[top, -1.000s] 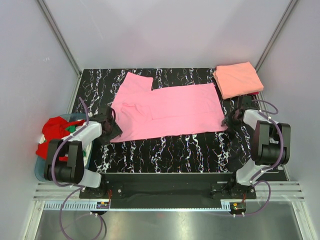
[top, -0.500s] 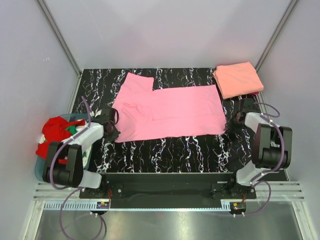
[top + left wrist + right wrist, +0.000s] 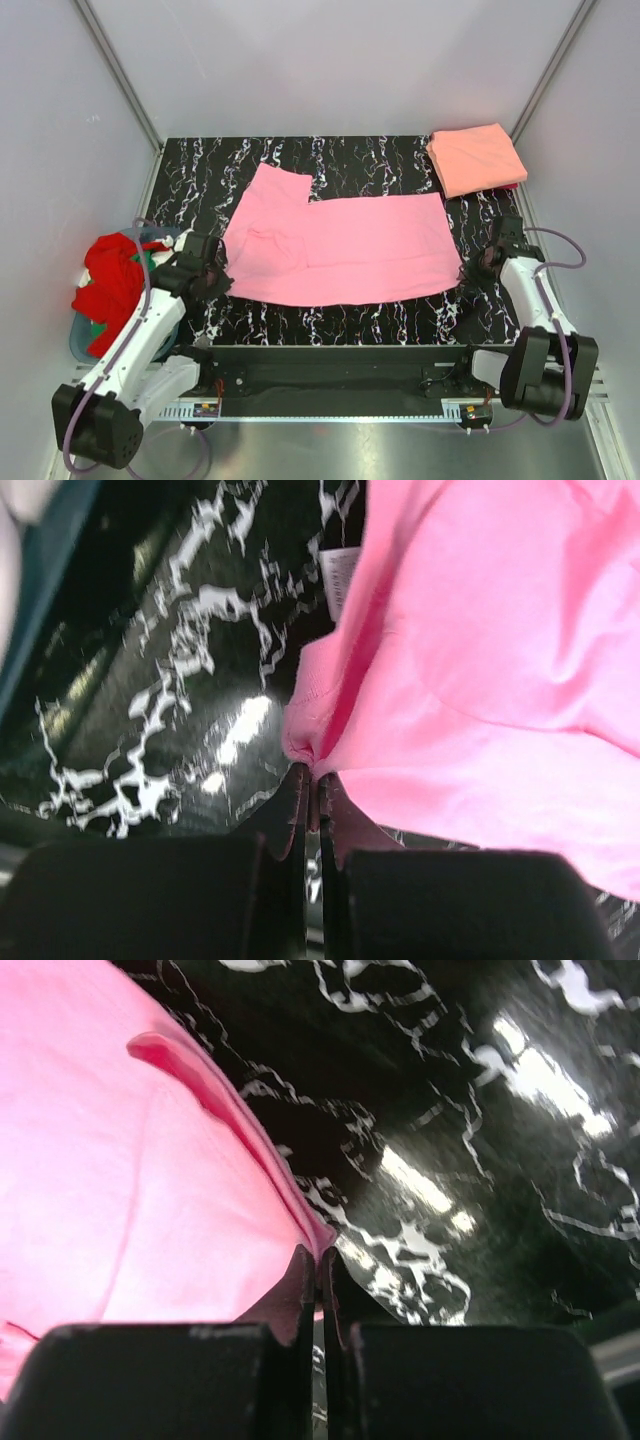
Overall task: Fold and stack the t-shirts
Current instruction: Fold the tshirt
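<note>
A bubblegum pink t-shirt (image 3: 340,245) lies spread across the middle of the black marbled table (image 3: 380,165), partly folded. My left gripper (image 3: 216,272) is shut on its near left edge, and the pink t-shirt (image 3: 480,660) bunches at the left gripper (image 3: 314,776). My right gripper (image 3: 476,262) is shut on the near right corner; the pink t-shirt (image 3: 130,1190) puckers between the tips of the right gripper (image 3: 318,1252). A folded salmon-orange t-shirt (image 3: 476,158) rests at the far right corner. Red, green and white t-shirts (image 3: 112,275) fill the basket.
A round blue-grey basket (image 3: 80,345) stands off the table's left side beside my left arm. Something dark red (image 3: 505,187) peeks out under the salmon-orange shirt. Grey walls close in the table on three sides.
Both grippers have shut on the pink shirt's near edge and pulled toward the near side. The shirt's near edge has slid nearer with them.
</note>
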Robot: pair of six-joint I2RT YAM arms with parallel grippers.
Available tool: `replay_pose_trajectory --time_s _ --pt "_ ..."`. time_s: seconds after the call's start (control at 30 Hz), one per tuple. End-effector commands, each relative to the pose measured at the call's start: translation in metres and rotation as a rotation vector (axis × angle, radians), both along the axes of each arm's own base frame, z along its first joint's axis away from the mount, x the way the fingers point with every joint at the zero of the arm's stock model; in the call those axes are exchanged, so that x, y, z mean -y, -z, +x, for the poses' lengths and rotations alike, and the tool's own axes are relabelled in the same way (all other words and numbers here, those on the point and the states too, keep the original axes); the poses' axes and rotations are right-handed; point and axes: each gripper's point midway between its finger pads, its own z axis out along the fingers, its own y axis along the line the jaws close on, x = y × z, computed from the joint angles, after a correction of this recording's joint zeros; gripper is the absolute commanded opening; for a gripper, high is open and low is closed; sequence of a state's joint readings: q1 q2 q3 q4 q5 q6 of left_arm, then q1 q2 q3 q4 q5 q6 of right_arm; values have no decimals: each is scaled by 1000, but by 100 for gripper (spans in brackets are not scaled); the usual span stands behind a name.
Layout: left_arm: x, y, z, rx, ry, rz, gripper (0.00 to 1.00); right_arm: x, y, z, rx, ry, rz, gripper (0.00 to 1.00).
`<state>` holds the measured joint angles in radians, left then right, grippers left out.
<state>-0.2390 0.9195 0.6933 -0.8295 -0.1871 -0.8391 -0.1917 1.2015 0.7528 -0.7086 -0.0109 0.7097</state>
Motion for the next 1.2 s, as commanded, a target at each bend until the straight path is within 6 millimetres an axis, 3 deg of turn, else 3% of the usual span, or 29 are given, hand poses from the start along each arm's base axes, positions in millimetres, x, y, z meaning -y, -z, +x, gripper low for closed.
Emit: replay_pose_trajectory --time_s 0.0,0.13,0.2,0.23,0.27,0.3,0.33,0.43,0.47,0.53,0.57,0.6,0.63,0.67,0.7,0.73,0.77,0.8,0.83,0.9,0.93,0.97,1.0,1.03,1.07,1.1,1.17 --pt "7 -9 -27 -37 -19 -49 1 0 -6 -30 -36 94 4 0" --pt "4 -17 -54 -26 -36 -78 2 -4 -16 -43 -22 154 22 0" --pt "-3 -25 -66 -12 -42 -70 13 -7 -20 -51 -9 172 37 6" --pt "-3 -27 -68 -6 -37 -68 24 -7 -22 -52 -1 187 39 17" --pt "-4 -34 -70 8 -30 -71 44 -4 -28 -51 23 200 21 58" --pt "-5 -39 -70 18 -25 -68 55 -1 -30 -51 33 208 7 82" --pt "-6 -44 -69 29 -8 -54 60 2 -33 -53 30 218 -12 99" --pt "-16 -80 -49 120 5 20 71 9 -44 -42 87 212 -41 100" --pt "-15 -102 -29 184 13 36 72 9 -47 -38 101 206 -41 100" --pt "-15 -122 -2 263 72 98 76 8 -58 -18 179 178 -34 100" --pt "-7 -139 29 331 94 101 78 0 -61 -7 208 133 9 100" --pt "-2 -145 45 357 116 109 79 -4 -63 1 230 102 25 100" --pt "4 -137 67 328 175 145 82 -4 -69 15 279 60 22 100" --pt "13 -156 96 412 195 138 82 -10 -63 22 262 21 50 100" --pt "16 -156 113 410 217 153 84 -9 -67 31 272 -12 39 100" --pt "14 -132 139 337 219 162 84 -8 -67 37 268 -29 38 99" --pt "17 -146 166 390 221 146 84 -8 -65 46 247 -42 45 100" --pt "22 -142 184 387 255 121 83 -7 -63 49 234 -60 37 100" --pt "15 -132 219 371 232 119 81 -7 -63 55 239 -74 36 100" --pt "8 -120 254 356 237 97 80 -12 -63 64 262 -114 57 100" --pt "9 -86 275 294 252 81 79 -13 -67 71 295 -129 59 100" --pt "10 -103 302 349 257 71 78 -19 -71 74 316 -150 68 100" --pt "17 -98 317 350 289 30 78 -20 -73 76 326 -162 63 100" --pt "16 -89 348 359 308 22 78 -22 -77 79 339 -174 59 100" --pt "16 -83 358 347 322 15 78 -24 -81 83 346 -185 55 100" --pt "22 -76 381 359 357 4 78 -28 -82 84 342 -209 50 100" --pt "26 -61 395 337 389 -11 78 -32 -85 87 343 -233 46 100"
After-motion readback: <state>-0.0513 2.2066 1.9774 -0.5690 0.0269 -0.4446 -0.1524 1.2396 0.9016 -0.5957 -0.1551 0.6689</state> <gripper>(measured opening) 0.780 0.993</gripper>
